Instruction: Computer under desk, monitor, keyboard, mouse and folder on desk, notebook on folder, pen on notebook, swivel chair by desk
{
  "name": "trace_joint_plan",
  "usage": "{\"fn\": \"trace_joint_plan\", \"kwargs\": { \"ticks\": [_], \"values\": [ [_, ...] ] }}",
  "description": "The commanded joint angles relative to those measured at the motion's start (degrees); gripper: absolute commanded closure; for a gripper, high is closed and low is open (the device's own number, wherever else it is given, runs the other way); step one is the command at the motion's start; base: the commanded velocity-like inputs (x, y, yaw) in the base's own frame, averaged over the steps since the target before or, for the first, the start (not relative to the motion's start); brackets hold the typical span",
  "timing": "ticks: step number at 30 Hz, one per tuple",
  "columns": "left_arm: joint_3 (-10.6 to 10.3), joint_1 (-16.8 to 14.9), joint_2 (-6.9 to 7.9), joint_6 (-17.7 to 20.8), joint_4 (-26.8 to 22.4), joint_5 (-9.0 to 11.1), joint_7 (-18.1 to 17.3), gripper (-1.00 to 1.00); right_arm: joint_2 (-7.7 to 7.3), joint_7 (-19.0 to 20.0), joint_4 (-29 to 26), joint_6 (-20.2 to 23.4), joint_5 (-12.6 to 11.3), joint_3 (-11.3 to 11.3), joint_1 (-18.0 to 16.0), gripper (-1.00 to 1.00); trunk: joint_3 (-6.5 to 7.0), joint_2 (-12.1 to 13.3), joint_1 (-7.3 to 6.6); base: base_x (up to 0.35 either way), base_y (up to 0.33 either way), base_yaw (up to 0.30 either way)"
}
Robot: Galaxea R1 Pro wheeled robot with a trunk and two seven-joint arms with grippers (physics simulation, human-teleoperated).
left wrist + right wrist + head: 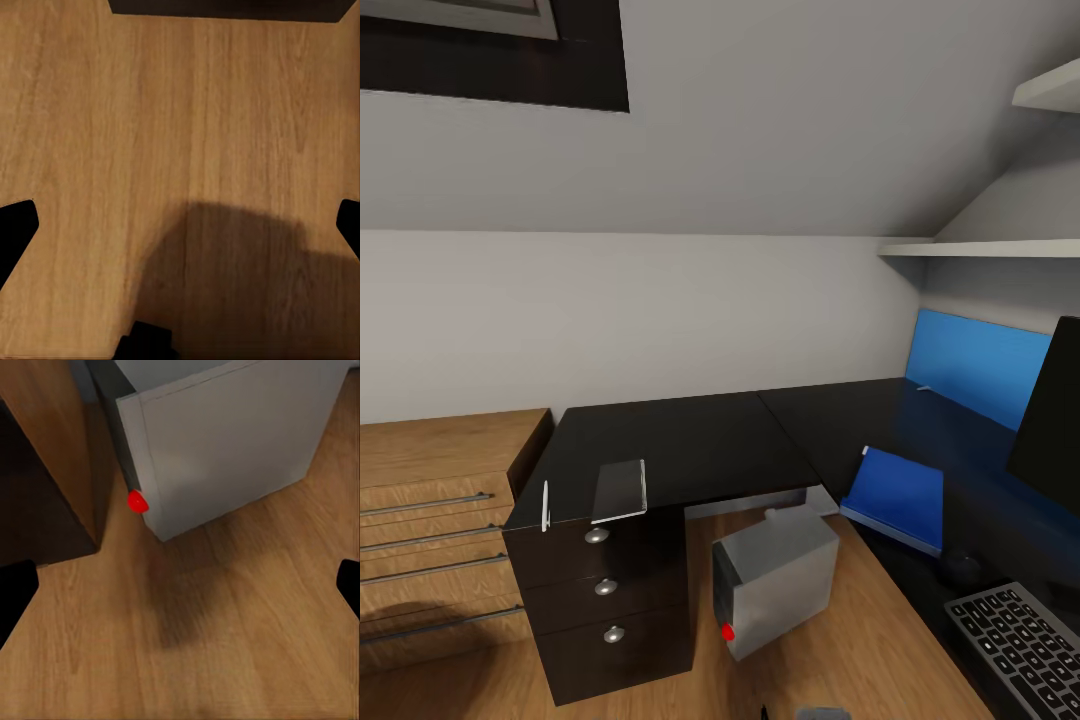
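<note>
Wood floor [225,645] lies under the wide-open right gripper [180,585], computer [225,435] just ahead, tilted off square.

Grey sloped walls, wood floor [880,650], light-wood drawer chest [430,520], white wall shelves [980,248].

Soft, even light fills the room, sharp throughout, with no blur. The glossy bench [700,440] mirrors the blue wall panel [975,360] faintly. A broad soft shadow darkens the wood floor [112,135] beneath the left arm; a fainter one lies beside the computer [225,442].
</note>
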Motion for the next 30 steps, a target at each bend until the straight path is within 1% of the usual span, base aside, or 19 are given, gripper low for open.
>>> {"fn": "trace_joint_plan", "kwargs": {
  "ticks": [1,6,10,13,20,30],
  "values": [
    [0.3,0.0,-0.02,-0.2,0.4,-0.6,0.0,-1.0,-0.01,-0.5,0.3,-0.1,-0.1,0.5,0.0,-1.0,-0.06,0.0,-0.01,0.0,0.0,0.0],
    [0.3,-0.1,0.1,-0.3,2.0,-0.6,0.0,-1.0,-0.02,-0.6,1.9,-0.2,-0.1,0.5,0.0,-1.0,-0.06,0.0,-0.01,0.0,0.0,0.0],
    [0.3,-0.1,0.23,-0.2,3.2,-0.5,-0.1,-1.0,0.06,-0.6,2.3,-0.5,-0.1,0.5,-0.1,-1.0,-0.06,0.0,-0.01,0.0,0.0,0.125],
    [0.3,0.0,0.23,-0.2,4.0,-0.4,-0.2,-1.0,0.04,-0.6,2.3,-1.5,-0.1,0.4,-0.1,-1.0,-0.06,0.0,-0.01,0.0,0.0,0.238],
    [0.3,0.0,0.22,-0.2,4.0,-0.4,-0.2,-1.0,0.04,-0.6,2.4,-3.7,-0.1,0.4,-0.1,-1.0,-0.06,0.0,-0.01,0.0,0.0,0.266],
    [0.3,0.0,0.22,-0.2,4.0,-0.4,-0.2,-1.0,0.04,-0.6,2.4,-3.9,-0.1,0.4,-0.1,-1.0,-0.15,0.0,-0.01,0.0,0.0,0.267]
  ]
}}
